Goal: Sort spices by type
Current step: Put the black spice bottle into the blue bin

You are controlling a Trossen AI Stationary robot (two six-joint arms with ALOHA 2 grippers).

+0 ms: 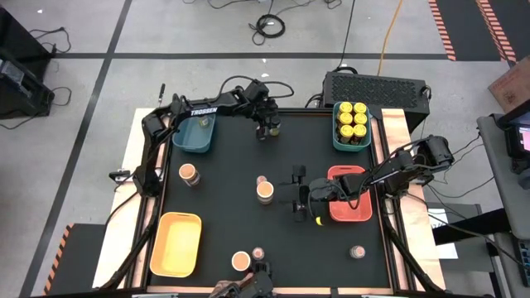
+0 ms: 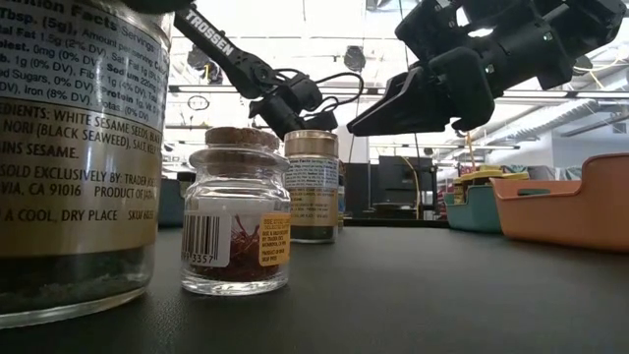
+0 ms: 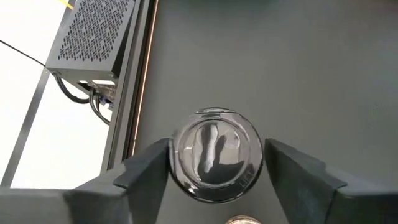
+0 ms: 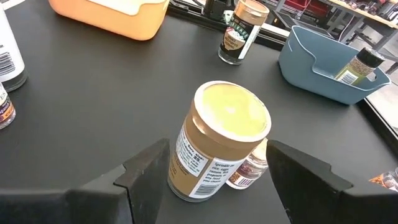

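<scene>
Black tabletop, jars scattered among four coloured trays: your left gripper (image 3: 214, 177) brackets a dark-lidded jar (image 3: 216, 154).

You look straight down on its lid; the jar stands upright near the table's far edge, beside the blue tray (image 1: 197, 132), fingers either side with no gaps showing, gripping it. Your right gripper (image 4: 217, 171), open, straddles a yellow-lidded jar (image 4: 219, 148) at mid-table beside the red tray (image 1: 352, 209).

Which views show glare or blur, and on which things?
Left wrist view: ceiling light glares on the shiny dark lid between the left gripper fingers. Low view: the nearest big jar is soft and cropped; the small corked jar is sharp; the room behind is bright. Right wrist view: the yellow lid shows soft sheen.
</scene>
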